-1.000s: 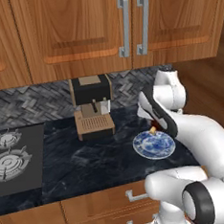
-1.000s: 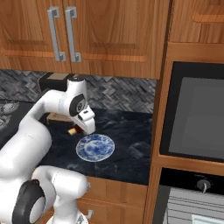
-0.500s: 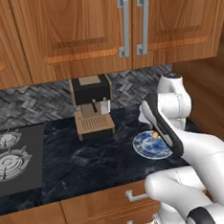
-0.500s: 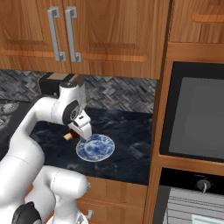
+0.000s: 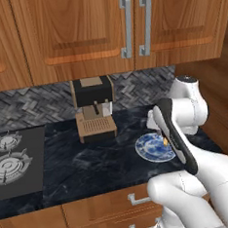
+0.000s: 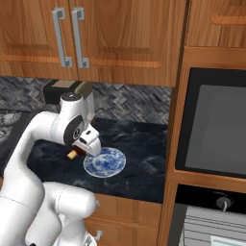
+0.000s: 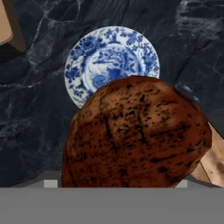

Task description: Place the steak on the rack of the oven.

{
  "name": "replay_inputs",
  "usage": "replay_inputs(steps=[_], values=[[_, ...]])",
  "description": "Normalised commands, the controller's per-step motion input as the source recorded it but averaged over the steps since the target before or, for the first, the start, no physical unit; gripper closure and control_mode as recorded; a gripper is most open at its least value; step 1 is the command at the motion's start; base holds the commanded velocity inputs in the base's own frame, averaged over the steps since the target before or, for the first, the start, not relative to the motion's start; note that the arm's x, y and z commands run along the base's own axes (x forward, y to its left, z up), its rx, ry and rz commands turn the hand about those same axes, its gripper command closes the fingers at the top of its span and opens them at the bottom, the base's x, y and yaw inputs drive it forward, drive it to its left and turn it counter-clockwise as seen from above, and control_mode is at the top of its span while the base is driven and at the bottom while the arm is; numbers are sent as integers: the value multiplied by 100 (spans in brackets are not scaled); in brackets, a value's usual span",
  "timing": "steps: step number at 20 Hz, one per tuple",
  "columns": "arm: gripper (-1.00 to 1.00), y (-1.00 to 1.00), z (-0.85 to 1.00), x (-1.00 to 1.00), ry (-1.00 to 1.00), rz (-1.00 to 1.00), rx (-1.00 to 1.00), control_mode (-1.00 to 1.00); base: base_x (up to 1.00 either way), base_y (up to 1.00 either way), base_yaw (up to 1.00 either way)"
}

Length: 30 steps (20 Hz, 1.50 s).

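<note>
The steak (image 7: 135, 135), a dark reddish-brown lump, sits large and close in the hand view and hides the fingertips. My gripper (image 6: 82, 150) is shut on it and holds it just above the left rim of the blue-and-white plate (image 6: 106, 162). The steak's yellow-orange end (image 6: 72, 154) sticks out to the left. From the other side the gripper (image 5: 163, 138) hangs over the plate (image 5: 149, 150), with that end (image 5: 166, 141) showing. Another appliance (image 6: 214, 127), black-framed with a grey front, is built into the wooden column at the right.
A black-and-tan coffee machine (image 5: 93, 108) stands at the back of the dark marble counter (image 5: 81, 163). A grey stovetop (image 5: 12, 161) lies at the left. Wooden cabinets (image 5: 103, 29) hang overhead. The oven, with a knob (image 6: 222, 204), sits below the black-framed appliance.
The arm has swung and its upper joints have shifted right in the left base view. The hand has moved slightly lower and forward with the steak still held.
</note>
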Motion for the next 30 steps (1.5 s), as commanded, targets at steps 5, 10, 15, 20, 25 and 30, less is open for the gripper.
replay_inputs(steps=[5, 10, 15, 20, 25, 30], values=[[100, -54, 22, -50, -6, 17, 0, -100, 0, 0, 0], [100, -37, 1, -55, -1, 11, 0, -100, 0, 0, 0], [100, -19, 15, -48, 1, 9, -4, -100, 0, 0, 0], [100, -32, 28, -62, 7, 7, -17, -100, 0, 0, 0], [100, -54, 11, -71, 9, 0, -19, -100, 0, 0, 0], [100, -66, 0, -99, 0, -4, -20, -100, 0, 0, 0]])
